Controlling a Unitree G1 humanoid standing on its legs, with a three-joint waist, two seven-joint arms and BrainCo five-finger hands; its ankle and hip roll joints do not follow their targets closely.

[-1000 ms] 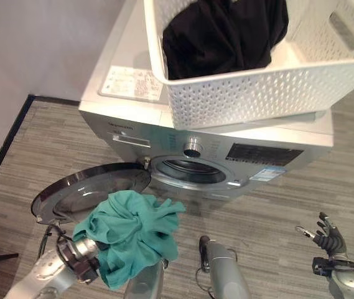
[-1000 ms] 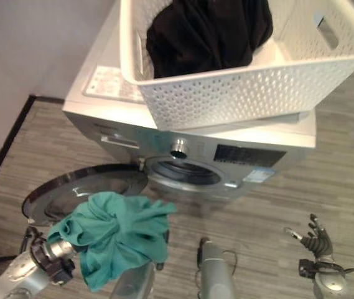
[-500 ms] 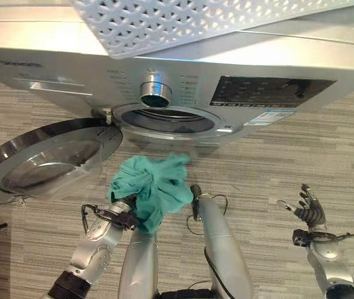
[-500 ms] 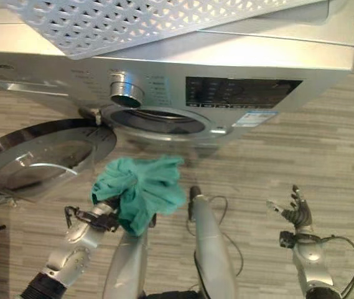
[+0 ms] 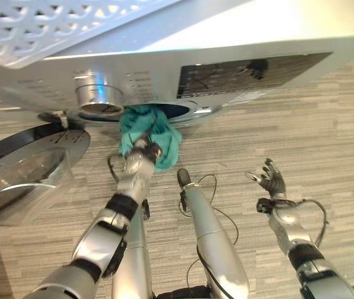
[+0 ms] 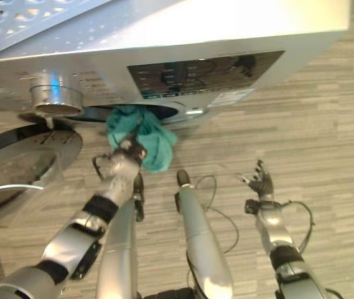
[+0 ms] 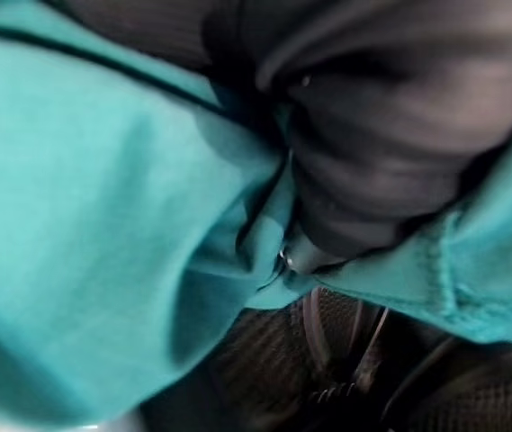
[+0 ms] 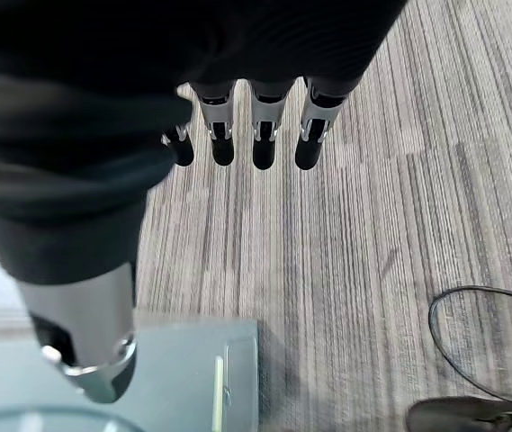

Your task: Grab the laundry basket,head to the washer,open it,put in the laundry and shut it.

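We see the teal garment [image 5: 151, 132] bunched at the mouth of the washer's drum opening [image 5: 140, 113], its upper folds already at the dark rim and the rest hanging just below it. Our left robot hand [image 5: 144, 151] is wrapped up in that cloth; in the left wrist view the teal fabric [image 7: 103, 234] lies folded around the hand's dark cover, so we read it as clenched on the garment, though the fingertips themselves are buried in the folds. The washer [image 5: 226, 43] stands with its round door [image 5: 21, 168] swung fully open to the left, lying low near the floor, so the opening step looks done. The white perforated laundry basket [image 5: 52, 25] sits on top of the machine, so carrying it over also seems finished; what it holds cannot be seen from here. We judge the loading to be under way: this garment is not yet fully inside, anything left in the basket would have to follow, and the door must then be shut. Our right robot hand [image 5: 270, 182] hovers well apart to the right over the grey striped floor [image 5: 326, 143], fingers spread and straight, holding nothing; the right wrist view shows its fingers [image 8: 264, 135] extended over the floor.
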